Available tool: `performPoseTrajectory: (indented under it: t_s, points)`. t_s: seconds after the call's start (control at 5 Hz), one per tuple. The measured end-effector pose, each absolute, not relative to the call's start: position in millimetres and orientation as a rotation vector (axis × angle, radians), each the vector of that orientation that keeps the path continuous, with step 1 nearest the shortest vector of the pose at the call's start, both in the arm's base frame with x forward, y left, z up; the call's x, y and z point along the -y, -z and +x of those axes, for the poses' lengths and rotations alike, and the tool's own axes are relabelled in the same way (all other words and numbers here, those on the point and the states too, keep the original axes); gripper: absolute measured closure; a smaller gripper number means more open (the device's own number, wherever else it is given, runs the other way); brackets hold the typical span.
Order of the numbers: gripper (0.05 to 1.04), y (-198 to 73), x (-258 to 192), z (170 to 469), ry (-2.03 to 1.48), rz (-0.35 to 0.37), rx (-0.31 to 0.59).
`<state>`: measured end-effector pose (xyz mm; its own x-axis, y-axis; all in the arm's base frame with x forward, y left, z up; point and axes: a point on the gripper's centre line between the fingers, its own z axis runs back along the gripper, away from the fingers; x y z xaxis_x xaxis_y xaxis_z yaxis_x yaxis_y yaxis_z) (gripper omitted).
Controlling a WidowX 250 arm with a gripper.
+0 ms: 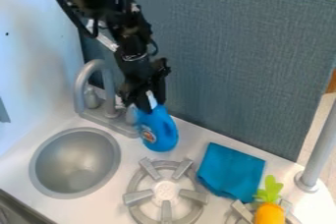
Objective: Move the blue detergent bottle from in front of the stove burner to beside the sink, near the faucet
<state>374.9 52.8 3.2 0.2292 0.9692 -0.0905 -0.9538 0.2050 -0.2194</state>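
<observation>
Clamping the white top of the blue bottle (157,132) in the hand (150,101), near the back edge of the surface (191,144). Walled in behind by the grey partition (230,61), and flanked at left by the faucet (80,90) and sink (75,161). Just in front, the raised grate of a burner (138,197); to the right, the blue cloth (230,171), then the orange toy pineapple (269,214) and upright pole (322,144). Impossible to tell about contact between bottle and surface.
</observation>
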Motion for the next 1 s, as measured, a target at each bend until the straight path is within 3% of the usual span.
performPoseTrajectory:
  t_s: [0.4,0.6,0.8,1.0]
  points:
    - [0.593,-6.0,-57.2,374.7,-1.343,-0.271,0.059]
    - [0.519,-4.0,-61.2,375.6,-1.341,-0.231,0.035]
    - [0.208,-3.3,-61.3,374.9,-1.340,-0.227,0.031]
    - [0.065,-4.1,-61.5,375.2,-1.340,-0.227,0.033]
